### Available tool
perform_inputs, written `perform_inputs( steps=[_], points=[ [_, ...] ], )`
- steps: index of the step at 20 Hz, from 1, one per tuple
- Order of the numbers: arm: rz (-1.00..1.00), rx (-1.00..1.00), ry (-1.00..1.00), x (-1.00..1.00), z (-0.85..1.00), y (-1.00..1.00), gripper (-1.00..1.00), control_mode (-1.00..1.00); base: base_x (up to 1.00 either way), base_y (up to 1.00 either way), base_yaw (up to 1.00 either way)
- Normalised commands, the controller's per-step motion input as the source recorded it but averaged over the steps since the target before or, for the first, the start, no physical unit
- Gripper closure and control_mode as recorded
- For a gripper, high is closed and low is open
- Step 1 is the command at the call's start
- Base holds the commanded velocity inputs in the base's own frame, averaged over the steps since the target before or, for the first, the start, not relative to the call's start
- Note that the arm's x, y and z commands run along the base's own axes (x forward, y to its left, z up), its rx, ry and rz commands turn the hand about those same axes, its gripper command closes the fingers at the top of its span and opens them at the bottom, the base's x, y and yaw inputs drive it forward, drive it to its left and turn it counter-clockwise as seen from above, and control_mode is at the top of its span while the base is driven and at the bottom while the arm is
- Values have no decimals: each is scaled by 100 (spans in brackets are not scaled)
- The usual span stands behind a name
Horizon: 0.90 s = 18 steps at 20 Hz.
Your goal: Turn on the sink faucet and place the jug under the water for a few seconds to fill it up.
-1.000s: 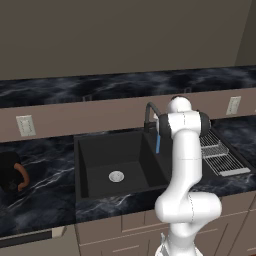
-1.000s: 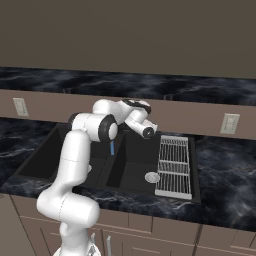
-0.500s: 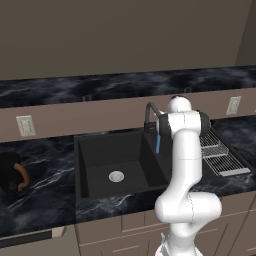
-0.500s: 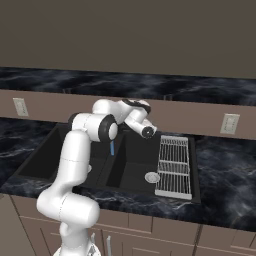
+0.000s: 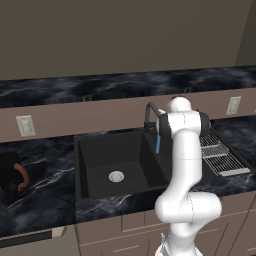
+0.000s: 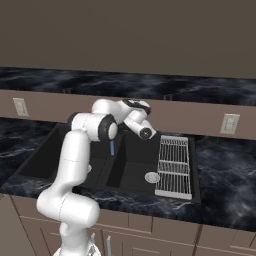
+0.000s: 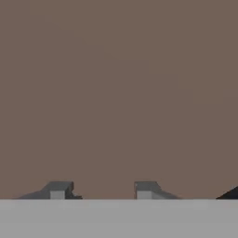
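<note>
The tall black jug with a curved brown-orange handle (image 5: 11,176) sits on the dark marbled surface (image 5: 45,200) at nine o'clock of the matte black sink (image 5: 120,165) in my left base view. In my right base view, thin blue water (image 6: 112,147) falls into the basin. In my hand view, my hand (image 7: 102,190) faces a plain brown wall (image 7: 119,93) at twelve o'clock, fingers parted with nothing between them.

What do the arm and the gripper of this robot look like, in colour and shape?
The arm is made of glossy white rounded segments with dark grey or black rings at the joints, rising from a bulbous white base. No cables or markings are visible. The gripper has two small grey blocky fingertips with lighter faces.
</note>
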Motion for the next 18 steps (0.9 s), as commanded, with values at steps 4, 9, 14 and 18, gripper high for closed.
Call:
perform_inputs(
  steps=[4,9,14,18],
  points=[
    [-14,18,0,-60,0,-69,-100,-100,0,0,0],
    [-6,20,-10,-89,27,-73,-100,-100,0,0,0],
    [-5,15,-19,-100,84,-46,-100,-100,0,0,0],
    [-5,7,-13,-89,100,-2,-100,-100,0,0,0]
  ],
)
